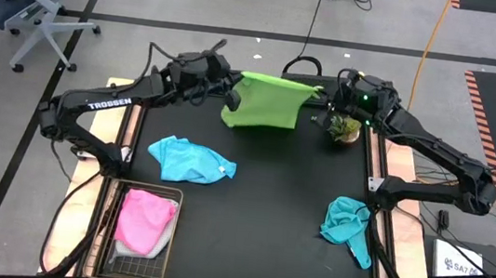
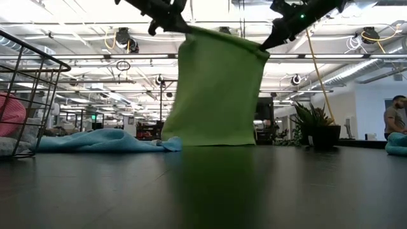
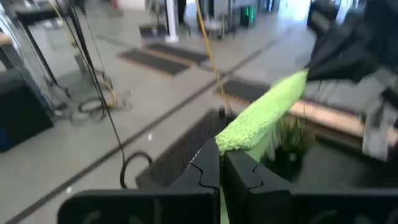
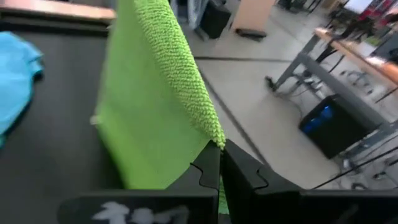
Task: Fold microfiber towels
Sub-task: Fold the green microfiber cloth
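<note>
A lime green towel (image 1: 266, 104) hangs spread between my two grippers over the far middle of the table. My left gripper (image 1: 233, 89) is shut on its upper left corner, my right gripper (image 1: 321, 93) on its upper right corner. In the low view the green towel (image 2: 216, 89) hangs as a flat sheet. Its lower edge (image 2: 210, 144) is close to the table; whether it touches, I cannot tell. A light blue towel (image 1: 191, 159) lies crumpled left of centre and a teal towel (image 1: 348, 223) near the right edge. A pink towel (image 1: 145, 219) lies in the basket. My left gripper pinches the towel's upper left corner (image 3: 231, 143) between its two shut fingers, coming nearly level from the table's left. The towel hangs below the hold, its top edge stretched toward the other gripper. My right gripper pinches the towel's upper right corner (image 4: 214, 138) between its two shut fingers, coming nearly level from the table's right. The cloth hangs down from the hold, and its top edge (image 2: 222, 39) runs fairly straight between the two grippers.
A wire mesh basket (image 1: 133, 259) stands at the near left corner. A small potted plant (image 1: 343, 128) stands at the far right, just below my right gripper. Bare black table top lies at the centre and near middle (image 1: 257, 224).
</note>
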